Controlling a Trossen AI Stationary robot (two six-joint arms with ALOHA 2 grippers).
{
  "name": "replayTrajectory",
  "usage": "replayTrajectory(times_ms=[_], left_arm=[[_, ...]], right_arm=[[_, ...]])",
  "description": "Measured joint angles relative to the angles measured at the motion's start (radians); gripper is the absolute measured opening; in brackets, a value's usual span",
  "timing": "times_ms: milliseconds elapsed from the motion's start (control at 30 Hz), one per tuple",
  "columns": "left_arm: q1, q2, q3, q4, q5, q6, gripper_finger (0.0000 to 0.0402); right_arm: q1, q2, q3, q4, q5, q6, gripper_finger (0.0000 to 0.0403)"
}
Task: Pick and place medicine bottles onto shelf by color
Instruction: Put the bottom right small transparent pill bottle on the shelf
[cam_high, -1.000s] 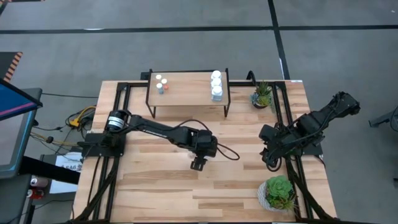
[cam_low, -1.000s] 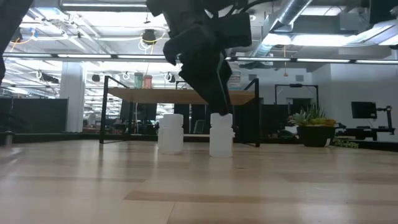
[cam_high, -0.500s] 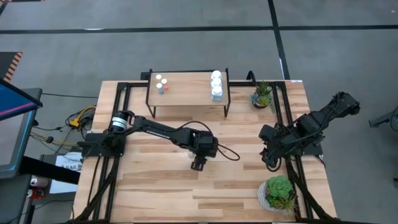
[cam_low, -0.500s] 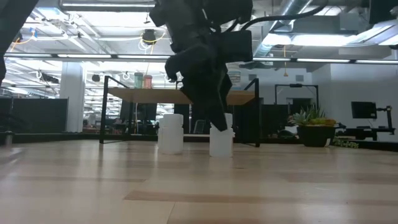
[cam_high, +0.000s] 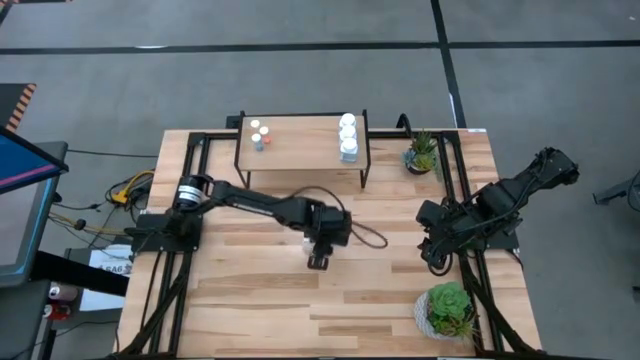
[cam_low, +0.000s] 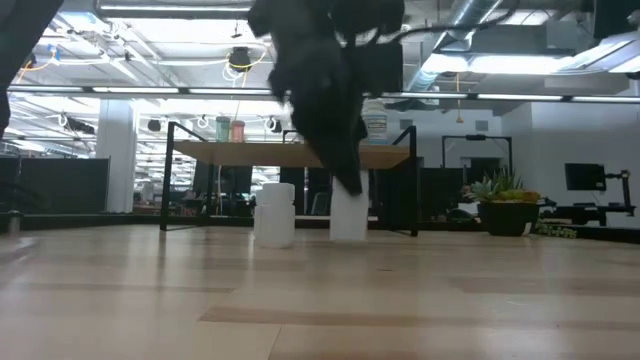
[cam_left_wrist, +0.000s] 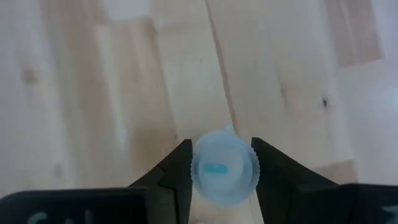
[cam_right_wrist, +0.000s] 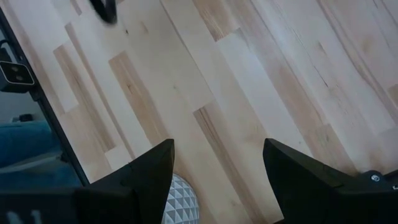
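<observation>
My left gripper (cam_high: 318, 262) is at the table's middle, shut on an all-white medicine bottle (cam_low: 348, 215) that stands upright. The wrist view shows this bottle's round cap (cam_left_wrist: 224, 168) from above. A second white bottle (cam_low: 274, 213) stands on the table just to its left. At the far edge the shelf (cam_high: 303, 140) carries small bottles (cam_high: 258, 133) on its left end and white ones (cam_high: 347, 137) on its right end. My right gripper (cam_high: 432, 262) waits open at the table's right side. My left gripper pinches the white bottle's cap by two opposite sides (cam_left_wrist: 194, 167) between its two fingers. The fingers come from above, pointing down. The bottle stays upright below them. Whether its base is on the tabletop or just off it, I cannot tell.
A potted plant (cam_high: 448, 310) stands at the near right corner and a smaller one (cam_high: 423, 150) at the far right beside the shelf. Black frame rails (cam_high: 190, 200) run along the table's left and right sides. Bare wood lies between the gripper and the shelf.
My left gripper has shut on the white bottle's cap, its fingers closing in from both sides. The bottle has stayed upright and shifted slightly toward the table's left.
</observation>
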Motion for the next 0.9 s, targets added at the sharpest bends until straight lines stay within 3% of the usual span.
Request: replayTrajectory(times_ms=[200, 400, 633, 900], left_arm=[[0.055, -0.043, 0.197, -0.277, 0.01, 0.026, 0.0106], [0.147, -0.047, 0.456, -0.59, -0.021, 0.144, 0.0117], [0.313, -0.047, 0.614, -0.698, -0.034, 0.262, 0.0107], [0.539, -0.037, 0.618, -0.709, -0.038, 0.288, 0.0121]], right_arm=[[0.0, 0.0, 0.0, 0.0, 0.0, -0.001, 0.027], [0.0, 0.0, 0.0, 0.0, 0.0, -0.001, 0.027], [0.0, 0.0, 0.0, 0.001, 0.0, 0.001, 0.027], [0.0, 0.0, 0.0, 0.001, 0.0, 0.026, 0.027]])
